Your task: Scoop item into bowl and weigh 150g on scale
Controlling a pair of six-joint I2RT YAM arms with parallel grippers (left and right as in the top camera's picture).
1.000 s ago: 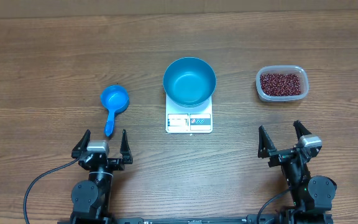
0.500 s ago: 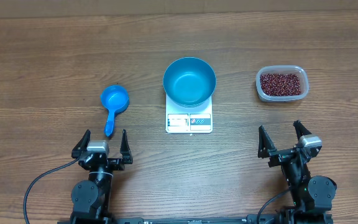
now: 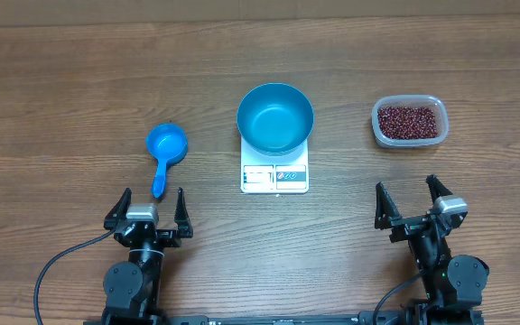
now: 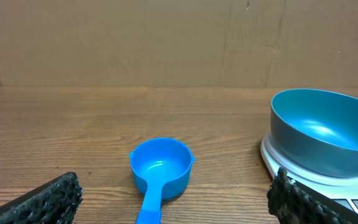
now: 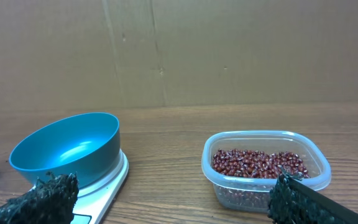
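Left tool [image 3: 153, 197] released, jaws spread wide, nothing held; right tool [image 3: 405, 188] likewise wide open and holding nothing, both raised above the near edge of the surface [image 3: 61, 90], which is brown wood-grain laminate with a matte finish. Finger pads [image 4: 42, 202] are black with a coarse, pebbled texture. Scoop [image 3: 165, 144]: bright blue glossy plastic, a round shallow cup with a short straight handle pointing toward the left tool; the handle end lies on the surface, well below that tool's open fingertips, with no contact seen. Scale [image 3: 274, 177]: flat white rectangular plastic, centre of the surface, with a grey display and a label on its front edge. Bowl [image 3: 275, 117]: round, deep, blue, with a shiny inside that catches a highlight; it sits on the scale, overhangs the platform on both sides, and is empty. Beans [image 3: 409, 121]: small oval dark red-brown grains, a loose level heap inside the tub [image 3: 379, 131], which is clear thin-walled plastic, rectangular with rounded corners, to the right of the scale and ahead of the right tool, apart from both. Behind the surface stands a plain brown cardboard panel [image 4: 166, 43], dull, with faint vertical creases.
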